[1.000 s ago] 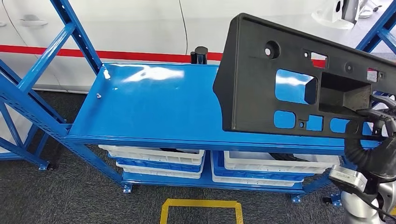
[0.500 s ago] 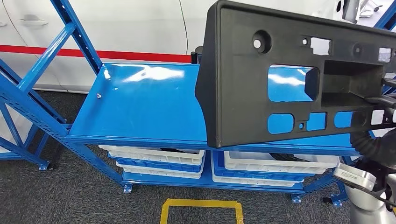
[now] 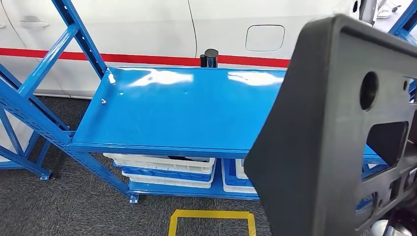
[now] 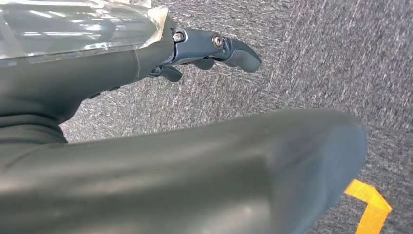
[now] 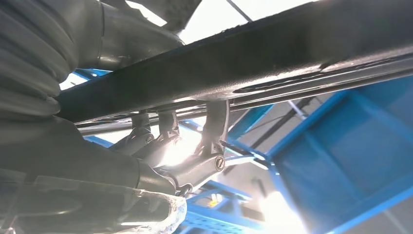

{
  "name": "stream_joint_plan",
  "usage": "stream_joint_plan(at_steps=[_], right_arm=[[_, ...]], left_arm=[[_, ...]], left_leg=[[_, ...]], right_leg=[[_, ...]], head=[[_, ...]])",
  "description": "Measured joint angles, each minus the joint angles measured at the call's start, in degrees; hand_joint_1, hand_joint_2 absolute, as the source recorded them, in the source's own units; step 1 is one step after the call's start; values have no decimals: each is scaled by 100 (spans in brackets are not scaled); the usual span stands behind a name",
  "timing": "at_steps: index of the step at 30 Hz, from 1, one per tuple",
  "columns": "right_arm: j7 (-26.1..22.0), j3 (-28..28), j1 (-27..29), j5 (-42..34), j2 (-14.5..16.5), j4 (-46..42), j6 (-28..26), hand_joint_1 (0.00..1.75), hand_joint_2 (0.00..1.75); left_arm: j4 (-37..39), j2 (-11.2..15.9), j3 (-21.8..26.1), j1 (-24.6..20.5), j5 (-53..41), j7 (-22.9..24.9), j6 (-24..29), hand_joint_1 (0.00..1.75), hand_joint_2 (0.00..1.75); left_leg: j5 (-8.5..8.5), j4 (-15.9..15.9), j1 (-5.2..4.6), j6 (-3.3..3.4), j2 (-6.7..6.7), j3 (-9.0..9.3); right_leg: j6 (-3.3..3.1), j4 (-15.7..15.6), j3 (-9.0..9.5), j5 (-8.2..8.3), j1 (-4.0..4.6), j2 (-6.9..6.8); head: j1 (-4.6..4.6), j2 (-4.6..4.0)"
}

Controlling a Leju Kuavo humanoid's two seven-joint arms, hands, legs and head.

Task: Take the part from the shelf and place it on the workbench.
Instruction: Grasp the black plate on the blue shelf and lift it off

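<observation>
The right robot hand (image 5: 195,151) has its fingers hooked tight on the black part (image 3: 339,147), holding it up in the air, clear of the blue shelf (image 3: 182,113) (so it can be carried to the desk). The left robot hand (image 4: 209,48) hangs loose, fingers apart, holding nothing.

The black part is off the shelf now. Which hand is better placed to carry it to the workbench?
The right hand: its fingers hook around the edge of the black part, so it already holds it. The left hand hangs over the carpet, holding nothing.
</observation>
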Motion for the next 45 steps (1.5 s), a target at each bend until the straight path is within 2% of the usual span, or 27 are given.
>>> stream_joint_plan(at_steps=[24,45], right_arm=[[-205,-86,232,70,326,-151,-52,175,175],[-162,-62,120,255,391,-156,-52,175,175]], left_arm=[[0,5,78,0,50,68,-105,0,0],[0,34,75,0,48,161,-81,0,0]], left_leg=[[0,0,1,0,4,3],[0,0,1,0,3,1]], right_leg=[[0,0,1,0,0,0],[0,0,2,0,0,0]], head=[[0,0],[0,0]])
